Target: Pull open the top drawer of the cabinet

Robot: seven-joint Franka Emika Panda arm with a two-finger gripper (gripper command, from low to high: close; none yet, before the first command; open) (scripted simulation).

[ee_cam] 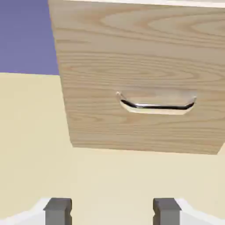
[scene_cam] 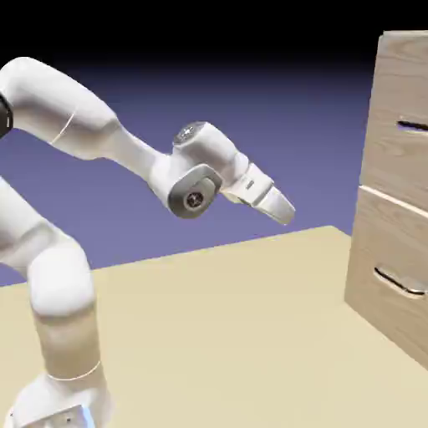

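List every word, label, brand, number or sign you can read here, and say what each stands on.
No text can be read for certain.
Arm: a small dark mark near the hand and light marks on the round joint caps, all too small and blurred to read.
Base: tiny marks, too small to read.
Drawer fronts, handles and fingers: none seen.
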